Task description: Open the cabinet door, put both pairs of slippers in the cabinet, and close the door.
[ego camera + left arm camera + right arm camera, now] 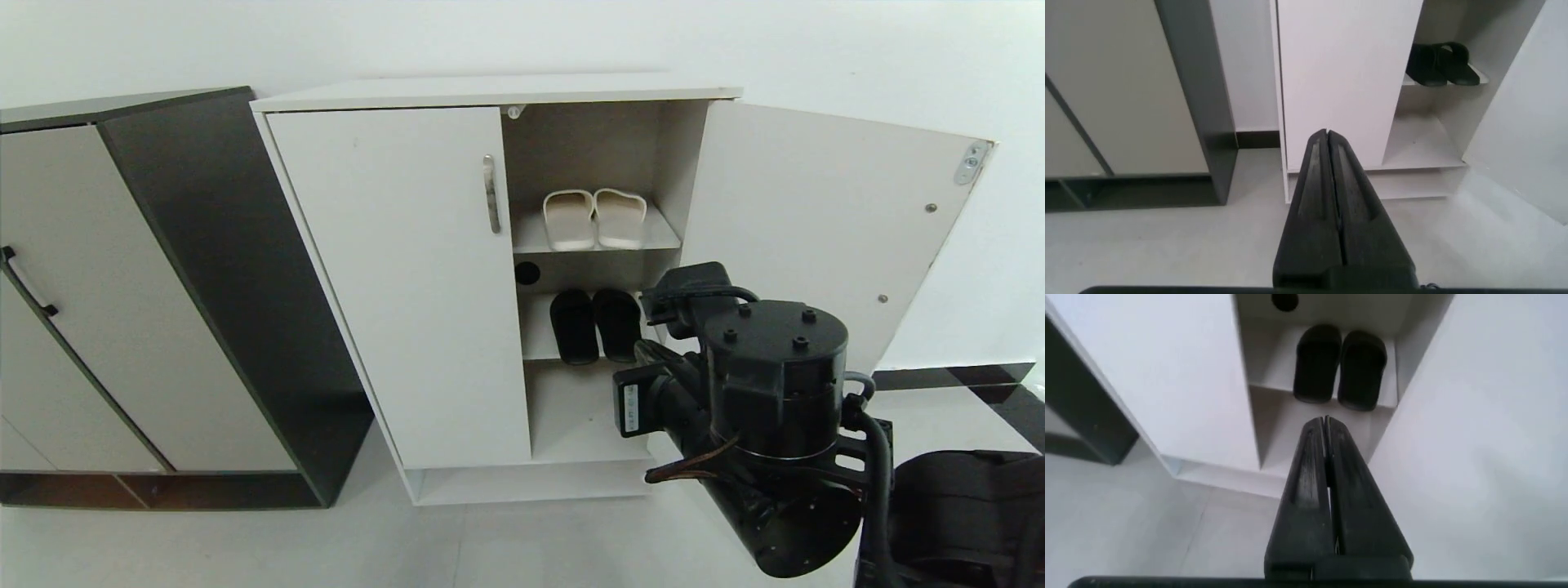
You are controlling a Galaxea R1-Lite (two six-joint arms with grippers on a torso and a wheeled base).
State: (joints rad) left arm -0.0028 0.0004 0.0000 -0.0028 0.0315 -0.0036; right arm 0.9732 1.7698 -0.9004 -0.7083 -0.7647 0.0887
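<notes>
The white cabinet (490, 90) stands with its right door (816, 229) swung wide open and its left door (400, 278) closed. A beige pair of slippers (594, 217) lies on the upper shelf. A black pair (594, 323) rests on the shelf below, also seen as black slippers (1339, 366) and black slippers (1445, 64). My right gripper (1326, 425) is shut and empty, held in front of the open compartment just below the black pair. My left gripper (1327, 139) is shut and empty, low over the floor before the closed door.
A dark grey cabinet (204, 269) with pale doors stands just left of the white one. The metal handle (490, 194) sits at the closed door's edge. The open door (1486, 441) is close beside my right gripper. Bare floor (326, 547) lies in front.
</notes>
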